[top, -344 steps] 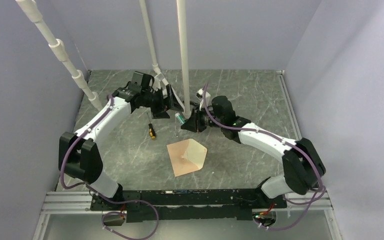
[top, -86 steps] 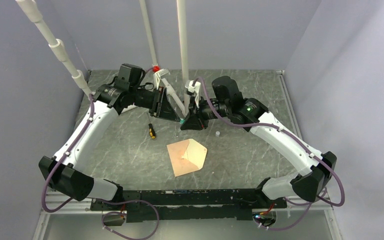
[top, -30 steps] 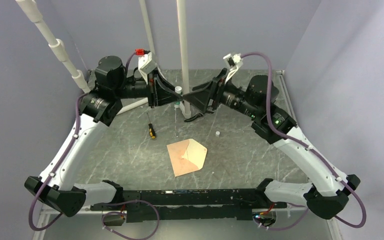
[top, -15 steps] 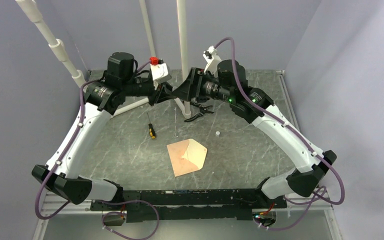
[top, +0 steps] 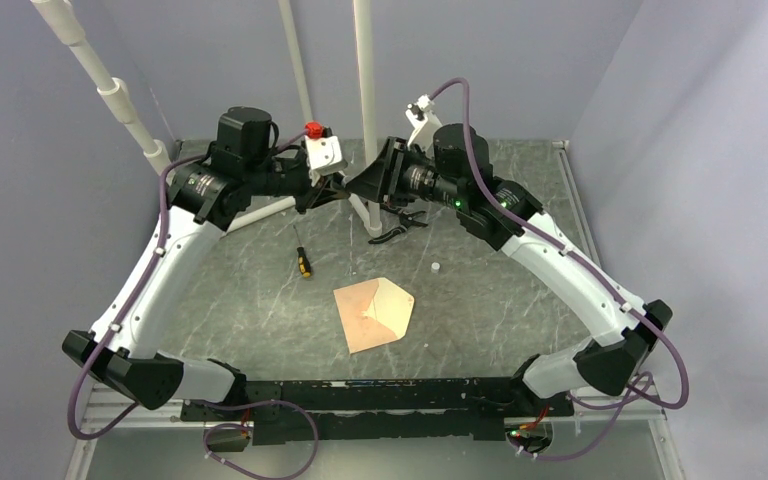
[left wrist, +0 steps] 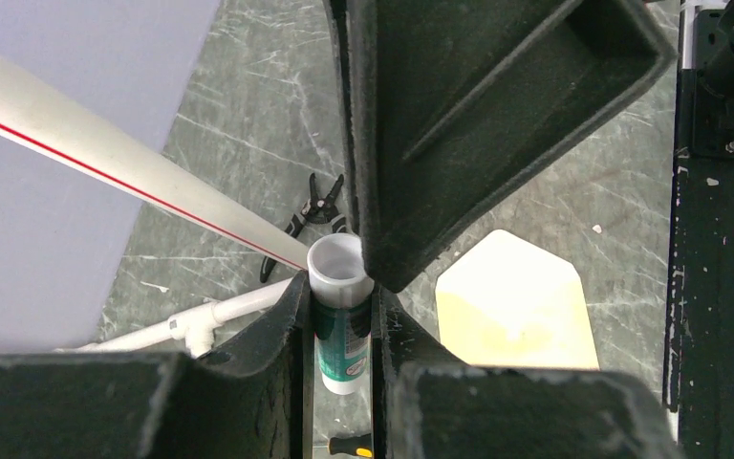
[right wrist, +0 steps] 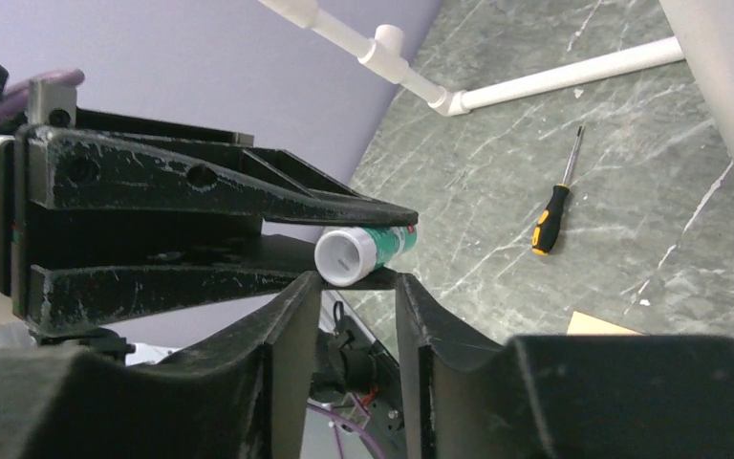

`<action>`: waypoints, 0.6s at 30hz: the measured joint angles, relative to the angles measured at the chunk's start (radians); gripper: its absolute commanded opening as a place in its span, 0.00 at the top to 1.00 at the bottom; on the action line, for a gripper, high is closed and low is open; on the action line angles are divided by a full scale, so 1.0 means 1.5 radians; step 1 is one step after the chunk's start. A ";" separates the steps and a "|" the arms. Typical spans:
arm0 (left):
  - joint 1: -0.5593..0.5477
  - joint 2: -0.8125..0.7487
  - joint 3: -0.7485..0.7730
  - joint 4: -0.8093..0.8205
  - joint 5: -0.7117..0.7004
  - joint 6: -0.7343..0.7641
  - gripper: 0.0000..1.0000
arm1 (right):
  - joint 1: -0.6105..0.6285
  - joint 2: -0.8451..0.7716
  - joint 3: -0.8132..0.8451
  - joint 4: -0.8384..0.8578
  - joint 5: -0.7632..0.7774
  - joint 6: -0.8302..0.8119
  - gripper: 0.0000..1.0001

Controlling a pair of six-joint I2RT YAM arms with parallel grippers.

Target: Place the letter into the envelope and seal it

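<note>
fingers of the left gripper [left wrist: 341, 287] clamped on a glue stick [left wrist: 342, 346], held high over the far side of the table [top: 520, 220]. right gripper [right wrist: 356, 282] tips sit at the stick's white end, gap showing between them; i can't tell if they pinch it. envelope [top: 373, 315] lies flat mid-table, flap open, unsealed. i can't pick out the letter as a separate sheet, maybe already inside. my read: gluing and sealing remain. screwdriver [top: 303, 262] and pliers [top: 400, 225] lie apart from it.

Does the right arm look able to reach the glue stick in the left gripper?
Probably yes: the right gripper is at the glue stick, by its exposed white end, nothing between; contact unclear.
</note>
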 measured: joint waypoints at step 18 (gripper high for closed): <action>-0.017 -0.001 -0.011 -0.003 -0.039 0.013 0.98 | 0.003 0.065 0.069 -0.047 0.005 -0.003 0.60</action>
